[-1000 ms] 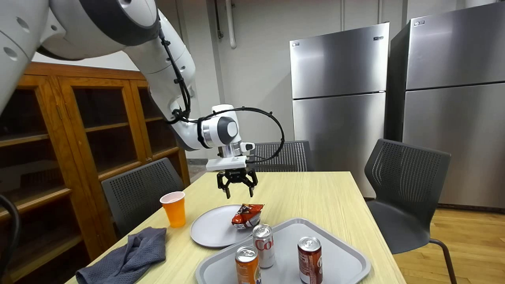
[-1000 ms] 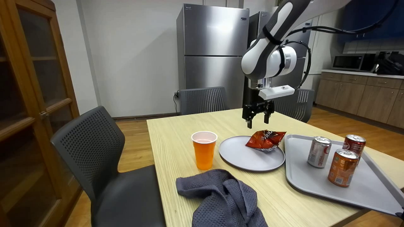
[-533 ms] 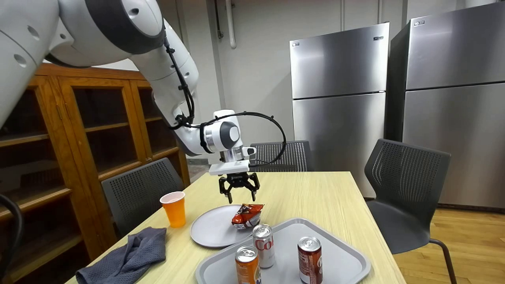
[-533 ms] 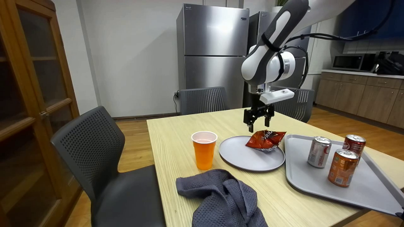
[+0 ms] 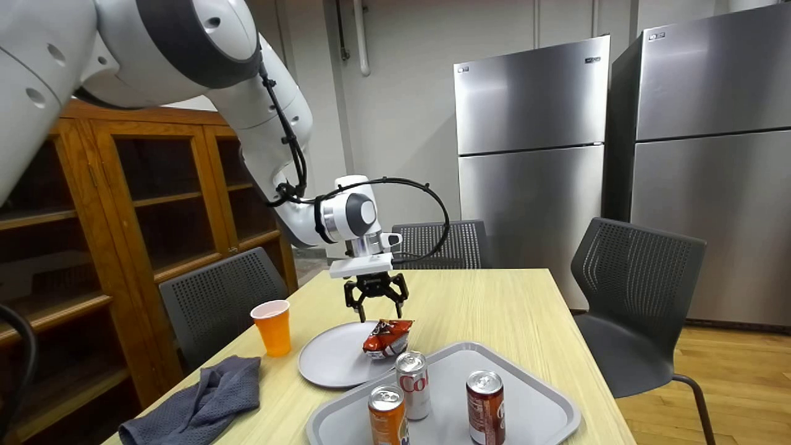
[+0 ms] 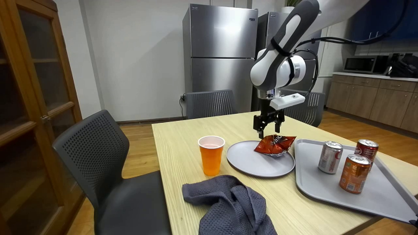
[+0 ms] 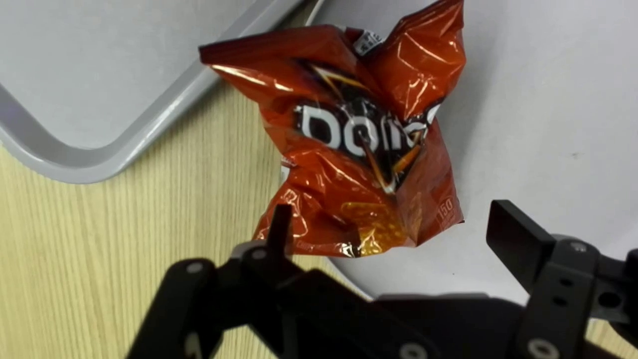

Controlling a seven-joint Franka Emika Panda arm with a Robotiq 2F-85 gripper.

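My gripper [image 5: 380,316] is open and empty, just above a red Doritos bag [image 5: 387,340]. In the wrist view, the gripper's fingers [image 7: 390,214] are spread wide, with one overlapping the near corner of the bag [image 7: 359,149] and the other over the plate [image 7: 538,114]. The gripper also shows in an exterior view [image 6: 269,131] above the bag [image 6: 275,145]. The bag lies tilted on the right part of the round grey plate [image 6: 248,163] and overhangs its rim. I cannot tell whether a fingertip touches the bag.
A grey tray [image 6: 310,189] beside the plate bears a silver can [image 6: 330,157], an orange can [image 6: 355,173] and a dark red can [image 5: 486,408]. An orange cup [image 6: 211,156] and a dark cloth [image 6: 232,205] lie to the plate's other side. Chairs surround the table [image 5: 488,303].
My open gripper has moved down toward the bag and slightly right in both exterior views. The bag, plate, cans, cup and cloth have not moved.
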